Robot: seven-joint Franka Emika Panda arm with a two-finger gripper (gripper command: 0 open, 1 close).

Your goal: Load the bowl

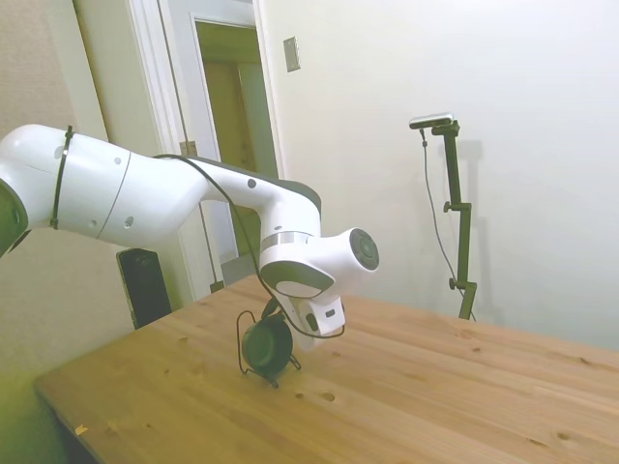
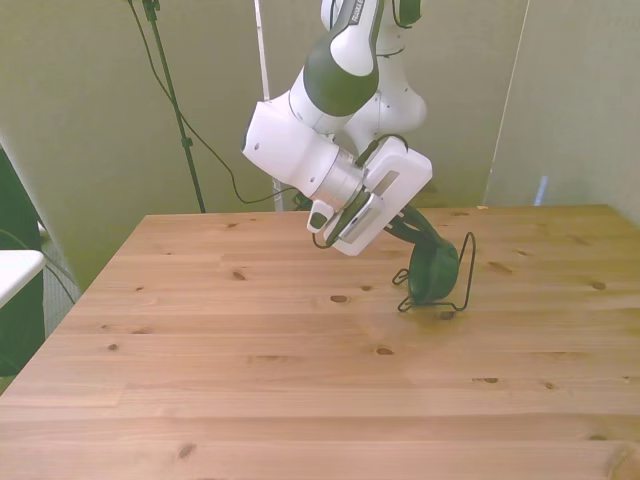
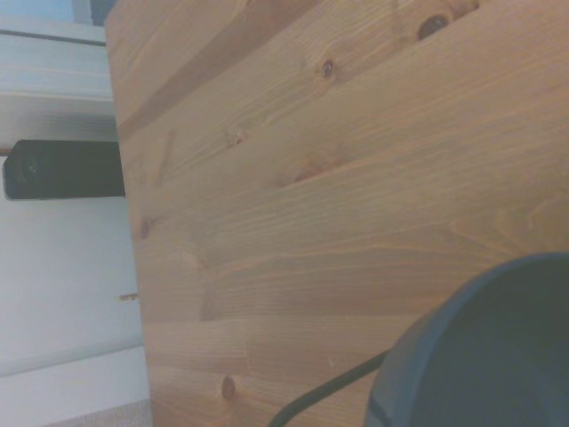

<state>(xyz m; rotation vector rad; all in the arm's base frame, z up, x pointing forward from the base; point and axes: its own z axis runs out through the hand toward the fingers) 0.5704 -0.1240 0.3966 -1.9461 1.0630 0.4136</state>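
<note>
Bowl (image 1: 266,345), dark green, stands on edge inside a thin black wire rack (image 2: 462,275) on the worktop (image 2: 300,380), nearer the front view's right; nothing shows inside it. The gripper (image 2: 405,228) reaches down to the bowl's rim, but neither view shows whether the jaws are parted or closed. Wrist view alone gives a blurred close bowl edge, a wire and a black box (image 3: 62,169) beyond the worktop's edge.
</note>
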